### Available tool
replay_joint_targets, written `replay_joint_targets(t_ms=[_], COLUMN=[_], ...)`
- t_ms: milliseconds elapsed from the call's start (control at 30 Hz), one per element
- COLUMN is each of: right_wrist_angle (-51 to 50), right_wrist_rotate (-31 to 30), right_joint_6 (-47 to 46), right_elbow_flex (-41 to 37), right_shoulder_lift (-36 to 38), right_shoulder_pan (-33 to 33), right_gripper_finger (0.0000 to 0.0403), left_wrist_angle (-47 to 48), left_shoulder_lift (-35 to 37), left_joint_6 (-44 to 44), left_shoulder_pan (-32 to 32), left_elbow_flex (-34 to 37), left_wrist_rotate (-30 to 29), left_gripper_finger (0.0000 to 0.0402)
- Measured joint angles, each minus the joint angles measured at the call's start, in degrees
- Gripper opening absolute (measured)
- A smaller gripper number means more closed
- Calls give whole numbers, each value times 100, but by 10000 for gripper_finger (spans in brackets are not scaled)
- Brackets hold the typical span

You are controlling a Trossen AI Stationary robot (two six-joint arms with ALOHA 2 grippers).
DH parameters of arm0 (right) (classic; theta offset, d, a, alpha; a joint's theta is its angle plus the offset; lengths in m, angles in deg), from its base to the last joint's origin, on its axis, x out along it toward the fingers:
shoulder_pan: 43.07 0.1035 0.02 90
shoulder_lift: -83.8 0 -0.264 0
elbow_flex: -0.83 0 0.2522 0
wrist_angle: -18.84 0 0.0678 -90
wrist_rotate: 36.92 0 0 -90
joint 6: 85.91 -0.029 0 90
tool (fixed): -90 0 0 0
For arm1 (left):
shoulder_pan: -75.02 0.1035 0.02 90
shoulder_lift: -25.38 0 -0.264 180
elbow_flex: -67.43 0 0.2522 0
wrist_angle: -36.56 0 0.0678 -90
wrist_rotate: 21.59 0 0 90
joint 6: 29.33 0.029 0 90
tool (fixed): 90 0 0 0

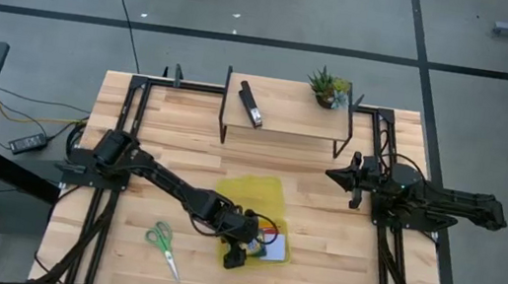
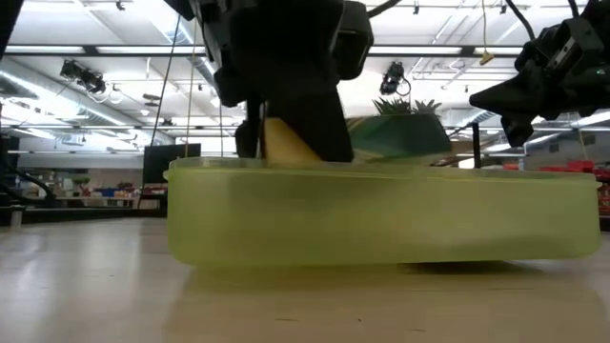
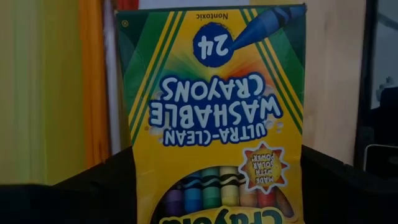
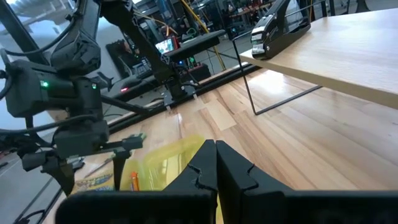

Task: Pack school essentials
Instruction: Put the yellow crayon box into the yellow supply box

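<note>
While the left gripper (image 1: 236,255) hung over the translucent yellow-green plastic tray (image 1: 261,195), jaws wide round the yellow-green crayon box (image 3: 211,118), pencils were already in; green-handled scissors (image 1: 163,247) lay outside on the table. R gripper (image 1: 341,177) sat shut, parked.

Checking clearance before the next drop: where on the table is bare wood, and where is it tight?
Bare wood lies between the scissors and the table's left edge, and between the yellow tray and the right hand. It is crowded at the tray, where the left hand holds the crayon box.
</note>
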State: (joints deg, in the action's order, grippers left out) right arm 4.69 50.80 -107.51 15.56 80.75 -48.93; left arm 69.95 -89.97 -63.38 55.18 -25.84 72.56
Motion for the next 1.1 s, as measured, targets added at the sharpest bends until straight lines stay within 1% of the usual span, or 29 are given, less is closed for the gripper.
replay_joint_targets(t_ms=[733, 900, 1100], right_wrist_angle=[3, 3, 3], right_wrist_rotate=[-2, 0, 0], right_joint_6=[0, 0, 0], right_elbow_flex=[0, 0, 0], right_shoulder_lift=[0, 0, 0], right_shoulder_pan=[-2, 0, 0], right_gripper_finger=[6, 6, 6], left_wrist_angle=[-100, -101, -101], left_shoulder_lift=[7, 7, 7], left_joint_6=[-34, -152, -56], left_shoulder_pan=[-71, -118, -170], left_elbow_flex=[-2, -2, -2], left_wrist_rotate=[73, 69, -66], left_gripper_finger=[330, 331, 331])
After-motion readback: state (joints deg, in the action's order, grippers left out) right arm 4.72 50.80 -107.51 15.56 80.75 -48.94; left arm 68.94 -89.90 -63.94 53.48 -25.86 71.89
